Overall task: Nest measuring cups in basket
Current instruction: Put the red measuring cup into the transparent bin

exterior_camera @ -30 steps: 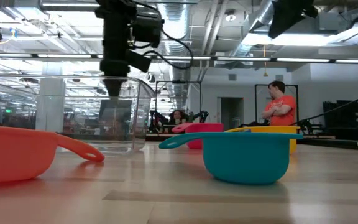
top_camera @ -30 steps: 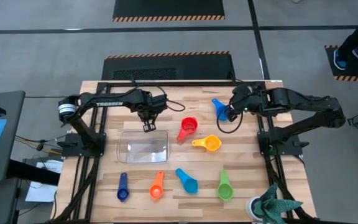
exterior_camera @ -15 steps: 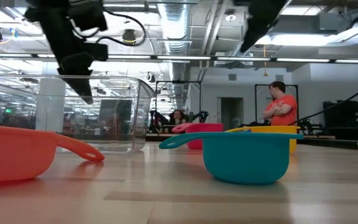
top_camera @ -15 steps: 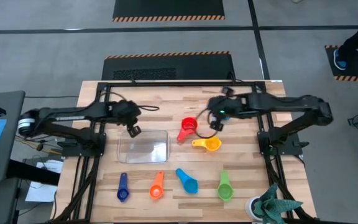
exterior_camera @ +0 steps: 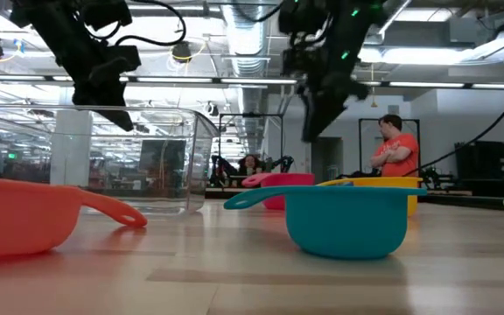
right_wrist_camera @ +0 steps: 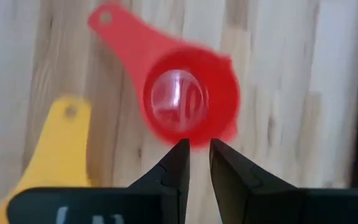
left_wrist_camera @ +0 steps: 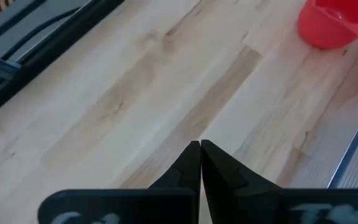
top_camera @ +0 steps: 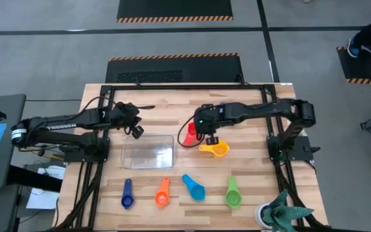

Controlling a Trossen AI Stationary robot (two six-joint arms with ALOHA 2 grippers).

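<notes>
bench (top_camera: 250, 187): we see the clear basket (top_camera: 148, 152) left of centre | loose cups: red cup (top_camera: 191, 133), yellow cup (top_camera: 216, 149) mid-bench, four more along the near edge | right tool (top_camera: 209, 137) over the red cup, fingers slightly parted, empty | left tool (top_camera: 136, 131) closed, at the basket's far-left corner

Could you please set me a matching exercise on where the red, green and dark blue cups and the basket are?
Things:
1. red cup
2. green cup
3. dark blue cup
4. basket

Places:
A. right end of the row of four
B. left of the red cup
C. left end of the row of four
D. next to the yellow cup

Pairs: 1-D, 2-A, 3-C, 4-B
</notes>
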